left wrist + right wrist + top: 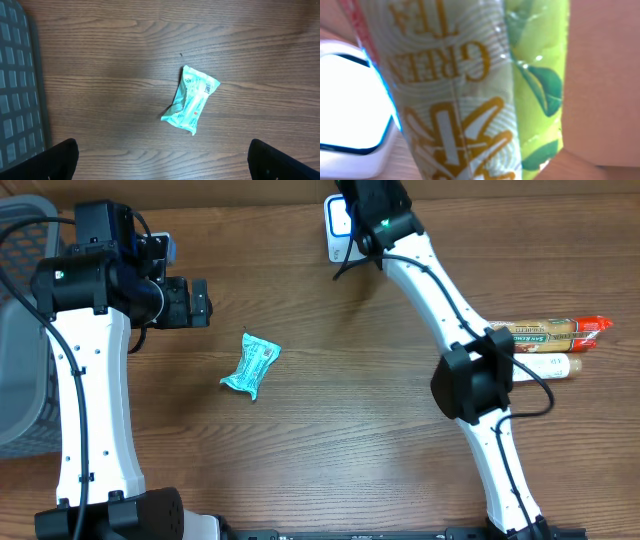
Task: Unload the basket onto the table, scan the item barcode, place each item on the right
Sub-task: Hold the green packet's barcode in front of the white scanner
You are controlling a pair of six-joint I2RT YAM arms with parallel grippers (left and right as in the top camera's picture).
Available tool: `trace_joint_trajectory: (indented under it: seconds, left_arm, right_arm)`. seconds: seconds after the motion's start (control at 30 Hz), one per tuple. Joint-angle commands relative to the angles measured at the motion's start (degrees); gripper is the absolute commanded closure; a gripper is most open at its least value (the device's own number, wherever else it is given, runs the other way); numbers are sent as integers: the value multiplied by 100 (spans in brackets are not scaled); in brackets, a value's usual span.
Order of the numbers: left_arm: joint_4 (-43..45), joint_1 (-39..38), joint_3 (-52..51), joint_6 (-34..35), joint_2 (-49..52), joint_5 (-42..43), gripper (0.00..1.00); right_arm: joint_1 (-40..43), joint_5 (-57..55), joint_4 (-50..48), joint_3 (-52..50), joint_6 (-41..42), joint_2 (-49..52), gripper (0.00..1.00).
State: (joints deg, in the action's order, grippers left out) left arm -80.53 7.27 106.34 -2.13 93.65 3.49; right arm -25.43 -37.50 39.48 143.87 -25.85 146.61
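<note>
A green tea packet (460,90) fills the right wrist view, held upright and very close to the lens. My right gripper (356,235) is shut on it at the table's far edge, though its fingers are hidden behind the packet. Right beside the packet stands the white scanner (345,100) with its blue-lit window (337,225). From overhead the packet is hidden under the arm. My left gripper (197,300) hangs open over the left of the table, holding nothing, with its dark fingertips (60,160) wide apart.
A crumpled teal packet (250,365) lies mid-table, ahead of the left gripper (191,100). A grey basket (20,380) stands at the left edge (17,85). Snack bars (550,332) and a pale tube (545,367) lie at the right.
</note>
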Motion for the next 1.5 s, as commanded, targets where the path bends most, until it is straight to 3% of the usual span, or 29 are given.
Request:
trace_joint_trajectory:
  seconds: [0.0,1.47]
  left_arm:
    - [0,22,-11,-129,9,59,0]
    - [2,20,-11,-129,9,59,0]
  right_arm:
    - [4,-684,-297,44,-859,96,96]
    - [-2,-595,-389,-116,-765,365,96]
